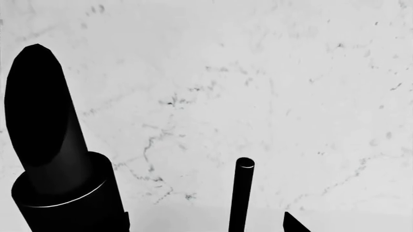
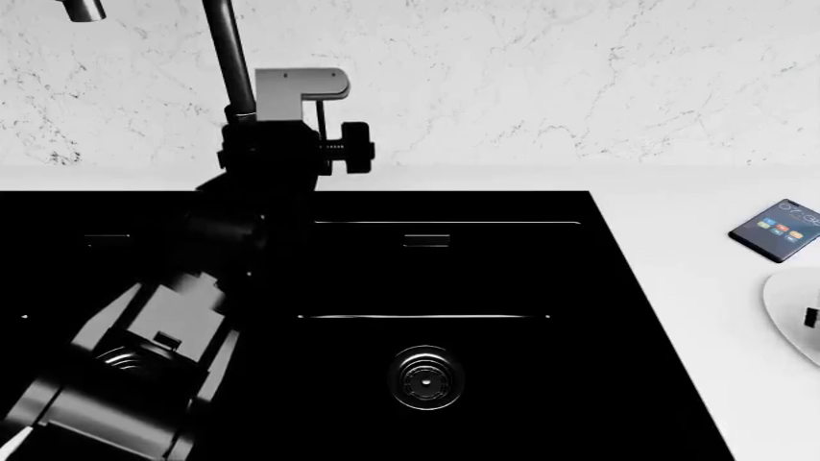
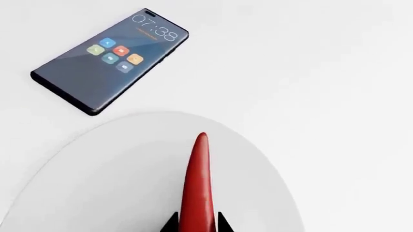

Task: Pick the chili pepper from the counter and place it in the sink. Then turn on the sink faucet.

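Note:
The red chili pepper (image 3: 197, 193) lies lengthwise between my right gripper's (image 3: 197, 224) two black fingertips, which press on both its sides, over the white plate (image 3: 116, 193). In the head view only a bit of that gripper (image 2: 809, 317) shows at the right edge, and the pepper is hidden. The black sink (image 2: 513, 279) fills the middle. The faucet pipe (image 2: 230, 58) rises behind it. My left gripper (image 1: 210, 224) is open at the faucet: a thin black rod (image 1: 243, 193) stands between its fingers and a thick black tapered part (image 1: 51, 145) stands beside it.
A smartphone (image 3: 110, 58) lies on the white counter (image 3: 322, 96) just beyond the plate, also in the head view (image 2: 778, 230). The marble backsplash (image 2: 539, 77) stands close behind the faucet. My left arm (image 2: 167, 327) reaches over the sink's left basin. A drain (image 2: 425, 377) sits mid-basin.

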### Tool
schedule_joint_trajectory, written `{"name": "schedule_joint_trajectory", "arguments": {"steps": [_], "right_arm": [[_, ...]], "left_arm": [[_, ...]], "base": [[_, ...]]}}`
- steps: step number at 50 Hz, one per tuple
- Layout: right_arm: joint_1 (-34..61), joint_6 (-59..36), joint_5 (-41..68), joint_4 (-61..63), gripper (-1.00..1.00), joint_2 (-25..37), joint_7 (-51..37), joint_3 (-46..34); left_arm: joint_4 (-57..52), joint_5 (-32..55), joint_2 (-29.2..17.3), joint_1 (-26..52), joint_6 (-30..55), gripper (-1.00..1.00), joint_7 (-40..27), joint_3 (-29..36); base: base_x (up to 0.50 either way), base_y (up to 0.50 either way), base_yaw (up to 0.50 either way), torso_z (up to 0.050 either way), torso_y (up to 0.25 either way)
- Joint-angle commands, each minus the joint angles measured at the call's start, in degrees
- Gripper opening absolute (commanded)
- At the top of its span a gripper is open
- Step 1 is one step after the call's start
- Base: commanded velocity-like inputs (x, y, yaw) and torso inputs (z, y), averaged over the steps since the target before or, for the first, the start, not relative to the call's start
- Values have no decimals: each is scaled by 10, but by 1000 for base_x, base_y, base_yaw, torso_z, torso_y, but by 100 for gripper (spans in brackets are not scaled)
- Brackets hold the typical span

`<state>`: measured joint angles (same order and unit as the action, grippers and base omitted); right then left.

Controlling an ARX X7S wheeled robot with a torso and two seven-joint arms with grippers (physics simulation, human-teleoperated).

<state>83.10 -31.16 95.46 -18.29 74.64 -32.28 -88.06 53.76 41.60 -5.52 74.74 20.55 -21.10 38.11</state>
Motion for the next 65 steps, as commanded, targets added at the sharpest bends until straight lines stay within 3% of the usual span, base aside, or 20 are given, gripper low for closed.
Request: {"name": "schedule_joint_trajectory", "arguments": {"steps": [1,31,65], "right_arm": [[59,-24,-32,61,-100,8,4,41],[125,-76,-10,105,-100,-121,31,75],[103,-92,-40,92,-100,-288,95,45]], "left_arm": [[-5,1,12,5,6,100,14,-15],[-56,16,0,3,29,100,-7,-12],[-46,19,-1,4,20,100,-5,-7]], "base": [[0,0,0,0,0],[0,0,0,0,0],[0,0,0,0,0]]}}
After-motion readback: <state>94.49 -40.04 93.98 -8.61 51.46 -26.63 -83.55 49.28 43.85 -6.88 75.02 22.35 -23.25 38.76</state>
